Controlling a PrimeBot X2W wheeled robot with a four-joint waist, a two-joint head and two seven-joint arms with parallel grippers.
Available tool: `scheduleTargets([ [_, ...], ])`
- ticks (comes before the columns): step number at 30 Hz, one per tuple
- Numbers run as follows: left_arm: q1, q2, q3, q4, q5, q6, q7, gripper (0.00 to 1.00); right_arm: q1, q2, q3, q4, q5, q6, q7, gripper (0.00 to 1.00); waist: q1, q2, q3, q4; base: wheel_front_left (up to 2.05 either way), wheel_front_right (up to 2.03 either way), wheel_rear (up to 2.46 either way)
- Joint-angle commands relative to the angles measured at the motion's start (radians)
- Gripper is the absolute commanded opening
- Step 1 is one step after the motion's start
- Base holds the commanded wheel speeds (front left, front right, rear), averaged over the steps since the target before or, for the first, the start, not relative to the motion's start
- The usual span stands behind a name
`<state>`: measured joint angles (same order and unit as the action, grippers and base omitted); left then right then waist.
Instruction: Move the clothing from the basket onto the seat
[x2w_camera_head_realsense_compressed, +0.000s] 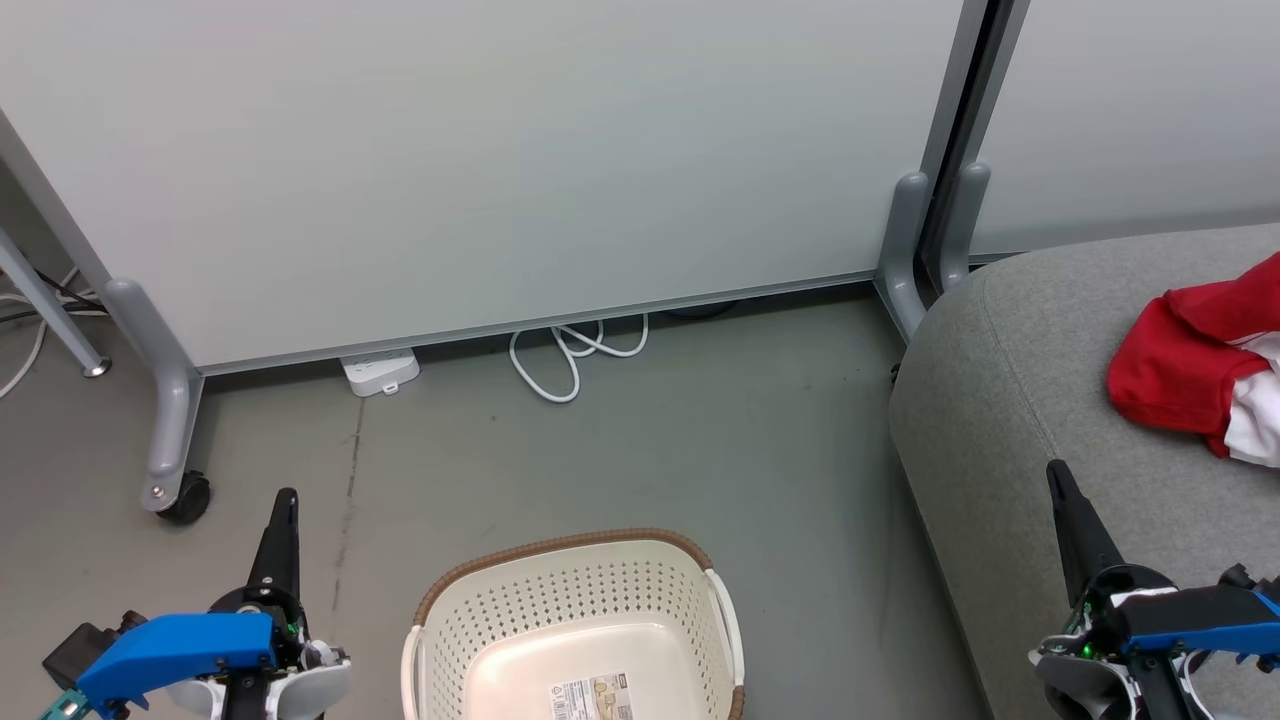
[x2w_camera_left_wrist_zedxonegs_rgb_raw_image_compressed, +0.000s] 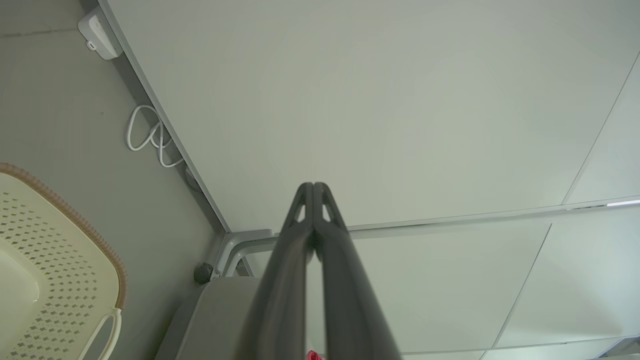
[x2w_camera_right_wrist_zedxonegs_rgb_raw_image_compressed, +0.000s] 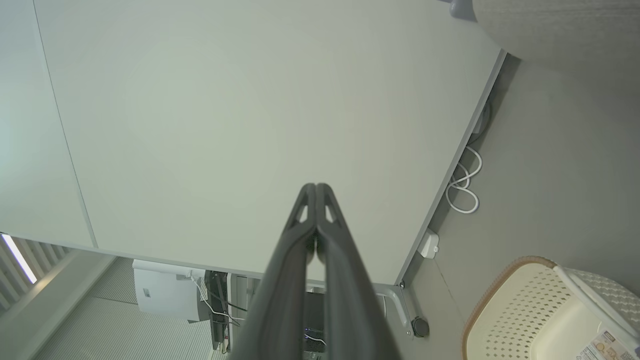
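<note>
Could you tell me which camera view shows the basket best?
The head view: the basket sits at bottom centre, with rim, walls and floor visible. Both wrist views cut the basket to one end.

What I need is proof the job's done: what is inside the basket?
Inside the basket: a bare cream floor and a printed label, nothing red. Its near end is cut off by the picture's edge.
</note>
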<state>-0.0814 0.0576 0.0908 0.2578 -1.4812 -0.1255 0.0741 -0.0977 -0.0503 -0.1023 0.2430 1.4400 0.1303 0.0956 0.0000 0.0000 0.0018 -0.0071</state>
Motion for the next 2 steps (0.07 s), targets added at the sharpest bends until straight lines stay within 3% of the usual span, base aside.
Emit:
scheduleTargets([
  [1, -0.018, 0.000, 0.009, -0.007, -0.019, -0.008, 0.006, 0.00, -0.013, 0.000, -0.003, -0.001, 0.026, 0.001, 0.004, 0.00, 0.0000, 0.0000, 0.000, 0.001, 0.00, 0.00, 0.00],
  [2, -0.019, -0.001, 0.010, -0.008, -0.024, -0.008, 0.009, 0.00, -0.013, 0.000, -0.003, -0.001, 0.033, 0.001, 0.006, 0.00, 0.0000, 0.0000, 0.000, 0.001, 0.00, 0.00, 0.00],
])
